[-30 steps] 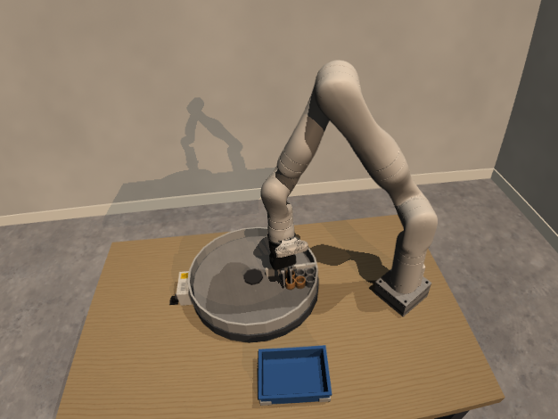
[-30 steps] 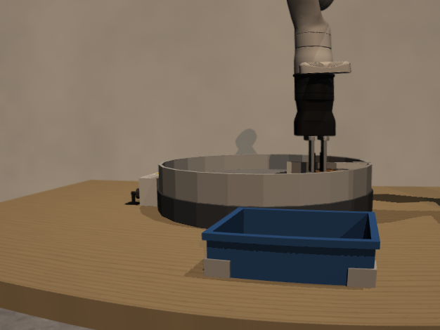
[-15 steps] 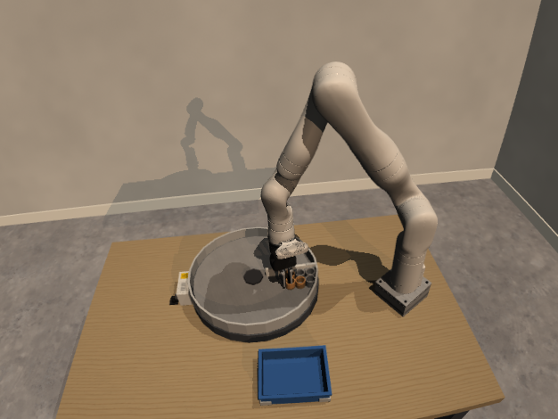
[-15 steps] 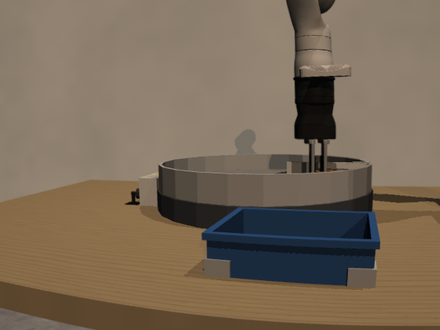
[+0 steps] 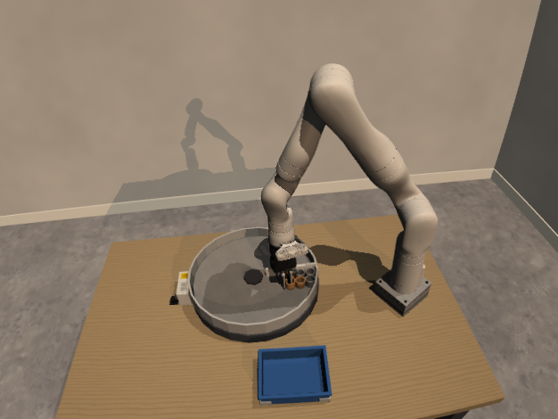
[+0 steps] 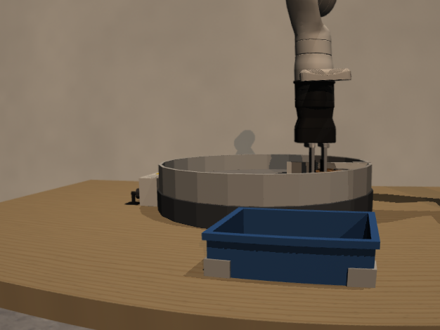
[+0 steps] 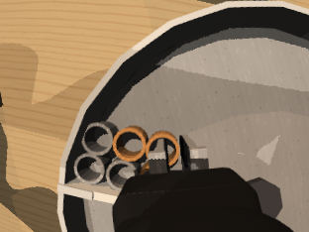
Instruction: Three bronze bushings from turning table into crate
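The turning table (image 5: 253,282) is a round grey tray with a raised rim; it also shows in the exterior view (image 6: 264,185) and the wrist view (image 7: 218,127). Two bronze bushings (image 7: 130,143) (image 7: 162,148) stand upright beside three grey bushings (image 7: 101,136) near the rim. A sliver of orange shows under the gripper body. My gripper (image 7: 173,146) is low inside the tray, fingers narrowly open. One finger is over the right bronze bushing's bore, the other outside its wall. The blue crate (image 5: 293,373) is empty.
A small white box with a yellow label (image 5: 182,282) sits against the tray's left side. A pale bar (image 7: 86,189) lies beside the bushings at the rim. The arm's base (image 5: 401,292) stands at the table's right. The crate (image 6: 291,245) is in front of the tray.
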Controlling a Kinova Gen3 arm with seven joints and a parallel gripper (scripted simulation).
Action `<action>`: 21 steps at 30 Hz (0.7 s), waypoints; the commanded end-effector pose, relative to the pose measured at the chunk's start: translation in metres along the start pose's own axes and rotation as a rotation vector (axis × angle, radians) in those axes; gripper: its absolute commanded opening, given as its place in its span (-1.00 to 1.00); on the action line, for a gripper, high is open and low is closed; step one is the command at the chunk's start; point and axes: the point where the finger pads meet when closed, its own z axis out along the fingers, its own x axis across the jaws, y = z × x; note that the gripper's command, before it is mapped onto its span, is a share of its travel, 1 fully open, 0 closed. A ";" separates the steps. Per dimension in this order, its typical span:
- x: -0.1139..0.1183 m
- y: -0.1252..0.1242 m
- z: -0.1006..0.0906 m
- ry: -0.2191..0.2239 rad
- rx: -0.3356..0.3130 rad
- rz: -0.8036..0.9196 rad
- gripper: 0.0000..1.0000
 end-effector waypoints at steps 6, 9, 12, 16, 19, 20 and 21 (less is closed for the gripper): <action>0.000 0.000 0.005 0.001 -0.001 0.000 -0.21; 0.000 0.000 0.006 0.001 0.000 0.000 -0.21; 0.000 0.000 0.006 0.001 0.000 0.000 -0.21; 0.000 0.000 0.006 0.001 0.000 0.000 -0.21; 0.000 0.000 0.006 0.001 0.000 0.000 -0.21; 0.000 0.000 0.006 0.001 -0.001 0.000 -1.00; 0.000 0.000 0.006 0.001 -0.001 0.000 -1.00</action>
